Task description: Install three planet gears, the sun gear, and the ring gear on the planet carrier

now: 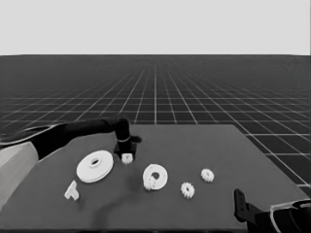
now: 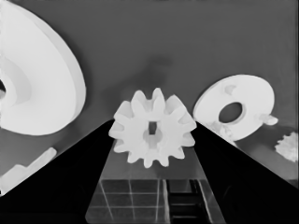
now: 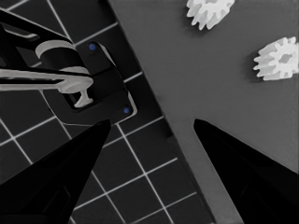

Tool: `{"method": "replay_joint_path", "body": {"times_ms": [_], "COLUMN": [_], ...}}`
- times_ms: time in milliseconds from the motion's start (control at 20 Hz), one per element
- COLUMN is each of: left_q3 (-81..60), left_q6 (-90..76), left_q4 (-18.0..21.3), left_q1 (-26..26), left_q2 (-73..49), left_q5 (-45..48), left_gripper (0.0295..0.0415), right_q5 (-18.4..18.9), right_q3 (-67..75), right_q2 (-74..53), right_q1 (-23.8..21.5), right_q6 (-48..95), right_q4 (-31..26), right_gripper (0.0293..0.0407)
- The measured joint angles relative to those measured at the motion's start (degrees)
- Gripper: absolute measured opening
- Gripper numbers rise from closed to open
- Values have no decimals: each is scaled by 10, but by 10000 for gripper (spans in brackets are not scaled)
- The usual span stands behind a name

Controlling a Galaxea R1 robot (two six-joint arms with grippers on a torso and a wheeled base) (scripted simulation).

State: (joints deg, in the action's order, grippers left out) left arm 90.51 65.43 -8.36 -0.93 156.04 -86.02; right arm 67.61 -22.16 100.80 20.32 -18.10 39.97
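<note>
Toward the counter's (image 1: 272,184) left edge lie a thin white piece (image 1: 71,191) and the larger round part (image 1: 95,166). Just beside it the left pincer (image 1: 127,156) grips a gear (image 2: 153,128) between its fingers. Carry it level to the smaller round part (image 1: 155,177), mid-counter, where one gear (image 1: 151,183) already sits. Two gears (image 1: 187,190) wait rightward. The right pincer (image 3: 152,123) idles open past the near right corner.

Larger round part (image 2: 37,79) cut off by edge; tool contact with gear (image 2: 153,128) unclear.
</note>
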Motion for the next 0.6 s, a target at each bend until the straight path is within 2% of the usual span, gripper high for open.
{"method": "replay_joint_path", "body": {"times_ms": [100, 200, 300, 600], "left_q3": [0, 89, 142, 176], "left_q6": [0, 34, 29, 22], "left_q4": [1, 1, 2, 3], "left_q1": [-1, -3, -3, -4], "left_q2": [0, 119, 173, 198], "left_q5": [0, -7, -6, -5], "left_gripper": [312, 313, 312, 312], "right_q5": [0, 0, 0, 0], "right_q3": [0, 0, 0, 0], "right_q2": [0, 0, 0, 0], "right_q1": [0, 0, 0, 0], "right_q6": [0, 0, 0, 0], "right_q4": [0, 0, 0, 0], "right_gripper": [385, 385, 385, 385]}}
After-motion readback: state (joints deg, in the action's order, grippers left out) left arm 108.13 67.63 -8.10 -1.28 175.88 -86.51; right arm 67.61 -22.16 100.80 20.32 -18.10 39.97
